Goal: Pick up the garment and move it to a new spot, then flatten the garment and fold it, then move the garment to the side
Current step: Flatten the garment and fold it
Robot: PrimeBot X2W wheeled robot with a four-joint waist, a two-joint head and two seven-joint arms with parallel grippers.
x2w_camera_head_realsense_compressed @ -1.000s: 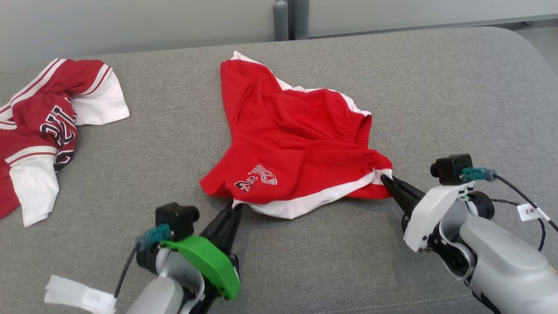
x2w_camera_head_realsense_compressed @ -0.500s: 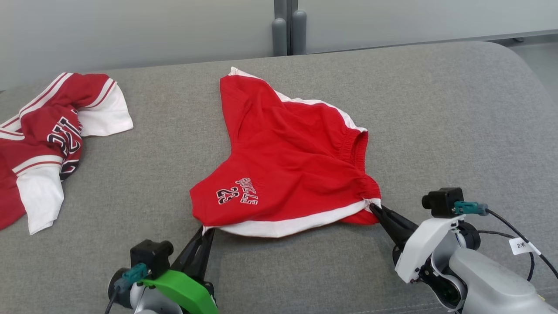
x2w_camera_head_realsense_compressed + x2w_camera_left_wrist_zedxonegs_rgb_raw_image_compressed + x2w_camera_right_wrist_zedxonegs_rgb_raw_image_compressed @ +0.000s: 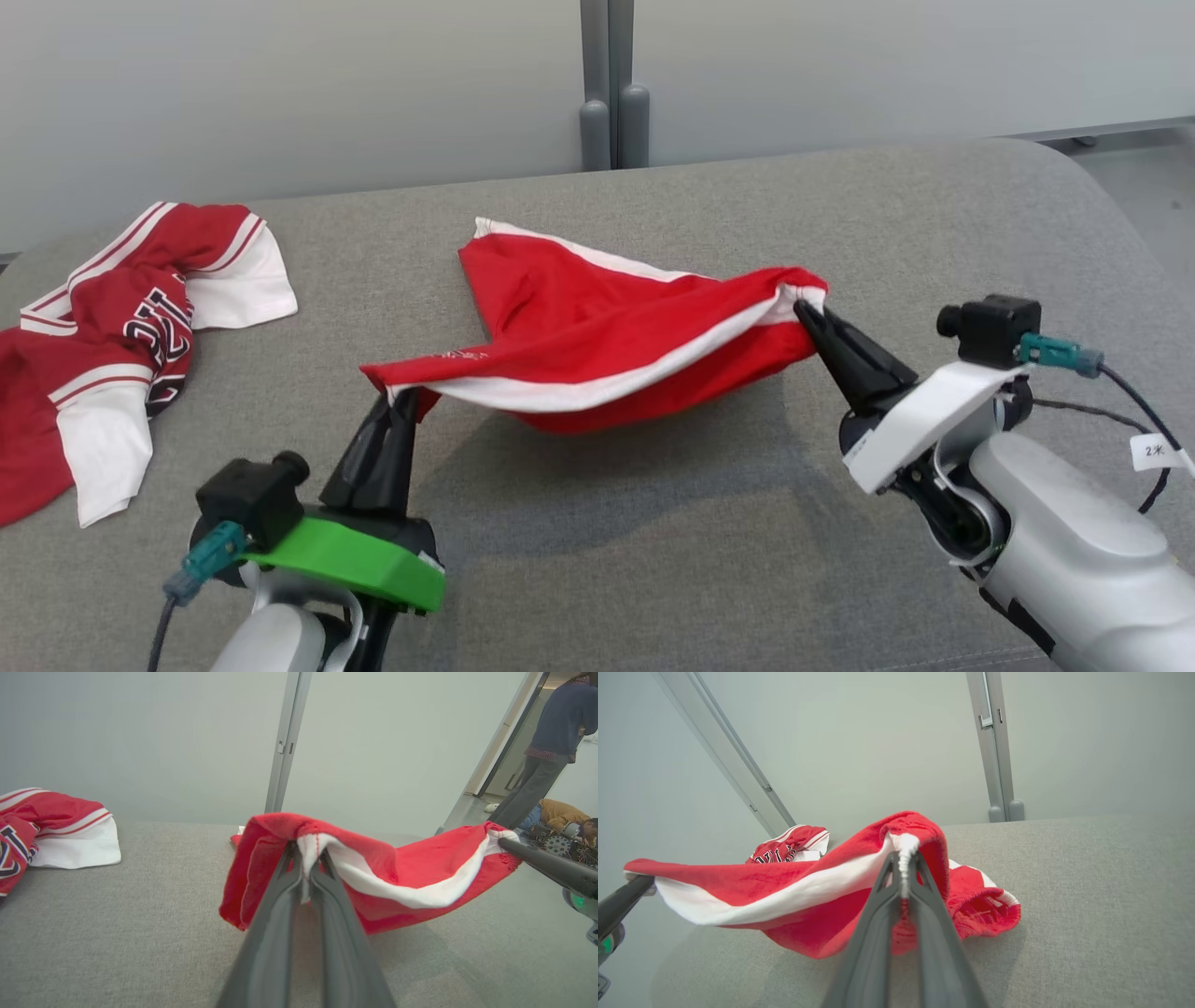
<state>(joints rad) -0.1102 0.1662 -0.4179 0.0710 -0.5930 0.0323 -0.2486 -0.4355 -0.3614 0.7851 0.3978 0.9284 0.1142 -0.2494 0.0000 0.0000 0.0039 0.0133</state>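
Note:
The garment (image 3: 597, 336) is a pair of red shorts with a white side stripe. Its near edge hangs stretched above the grey padded surface while its far part still rests on the surface. My left gripper (image 3: 403, 397) is shut on the garment's left corner, seen close up with the white stripe pinched between the fingers (image 3: 306, 858). My right gripper (image 3: 805, 308) is shut on the right corner, with the white hem caught at the fingertips (image 3: 903, 858). The garment (image 3: 397, 877) sags between the two grips, as the right wrist view (image 3: 784, 891) also shows.
A second red and white jersey (image 3: 103, 345) lies crumpled at the far left of the grey surface (image 3: 653, 523). A pale wall with a grey post (image 3: 607, 84) stands behind. A person (image 3: 551, 742) stands beyond the doorway in the left wrist view.
Both grippers have lifted their corners of the garment off the surface, so its near edge now hangs stretched between them. The head camera has tilted up.

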